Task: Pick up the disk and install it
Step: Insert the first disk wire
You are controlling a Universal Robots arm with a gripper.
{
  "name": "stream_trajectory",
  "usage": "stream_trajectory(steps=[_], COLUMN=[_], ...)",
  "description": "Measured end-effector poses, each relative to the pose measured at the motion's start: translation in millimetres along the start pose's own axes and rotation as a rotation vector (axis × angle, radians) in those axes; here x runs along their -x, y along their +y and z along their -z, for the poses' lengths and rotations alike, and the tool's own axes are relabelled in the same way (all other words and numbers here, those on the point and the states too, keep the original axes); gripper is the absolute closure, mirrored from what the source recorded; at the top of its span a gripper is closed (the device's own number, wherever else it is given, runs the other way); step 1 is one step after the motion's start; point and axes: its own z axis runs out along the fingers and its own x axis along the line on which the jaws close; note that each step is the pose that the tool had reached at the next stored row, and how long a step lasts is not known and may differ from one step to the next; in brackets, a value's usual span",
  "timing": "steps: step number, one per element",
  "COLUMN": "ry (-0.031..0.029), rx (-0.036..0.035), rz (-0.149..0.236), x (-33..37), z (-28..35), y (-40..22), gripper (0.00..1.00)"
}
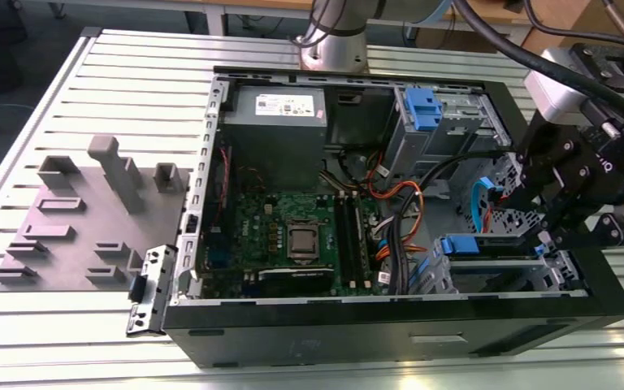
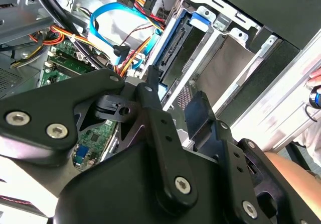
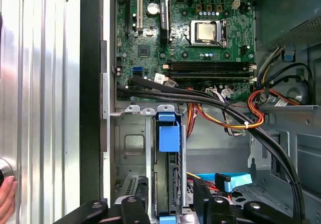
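Nearest: gripper point(image 3: 168, 201) sits low over the drive cage point(image 3: 131, 143), jaws parted w/ one finger each side of the disk point(image 3: 169, 133) and a gap btwn fingers point(image 3: 131, 206) and carrier, so it's clamping nothing. The disk stands on edge in its cage slot, one blue tab at the end nearer the motherboard point(image 3: 200, 33). It looks seated, prob. why the jaws are slack: the slot rails carry it, not the arm. Just past the cage mouth a black cable bundle point(image 3: 200, 101) and orange leads run across, clear of the slot. In the exterior view the PC case point(image 1: 399, 329) lies on its side, panel off, for top-down access. PSU point(image 1: 279, 122) is in the far corner, and a grey fixture point(image 1: 84, 211) lies on the table at the exterior view's left, well apart.
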Motion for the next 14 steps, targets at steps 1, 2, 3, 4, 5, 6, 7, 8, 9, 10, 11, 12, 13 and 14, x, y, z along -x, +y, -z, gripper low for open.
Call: stream_trajectory(steps=[1,2,3,4,5,6,7,8,9,10,11,12,13,14], ry=[0.0001,0.0002,0.0003,0.0003,0.0000,0.0000,0.0001,0.0000,0.0000,0.0000,0.0001,0.0000,-0.0002,-0.0004], rx=[0.0000,0.0000,0.0000,0.0000,0.0000,0.0000,0.0000,0.0000,-0.0001,0.0000,0.0000,0.0000,0.0000,0.0000], rz=[0.000,0.000,0.000,0.000,0.000,0.000,0.000,0.000,0.000,0.000,0.000,0.000,0.000,0.000], x=[0.1,0.3,0.5,0.9,1.4,2.2,3.2,4.2,5.2,6.2,7.2,8.1,9.2,10.2], z=[0.0,0.1,0.2,0.1,-0.1,-0.1,-0.1,-0.2,-0.2,-0.2,-0.3,-0.3,-0.4,-0.4], y=[0.0,0.0,0.0,0.0,0.0,0.0,0.0,0.1,0.1,0.1,0.1,0.2,0.2,0.2], gripper=[0.52,0.52,0.52,0.52,0.52,0.52,0.52,0.52,0.52,0.52,0.52,0.52,0.52,0.52])
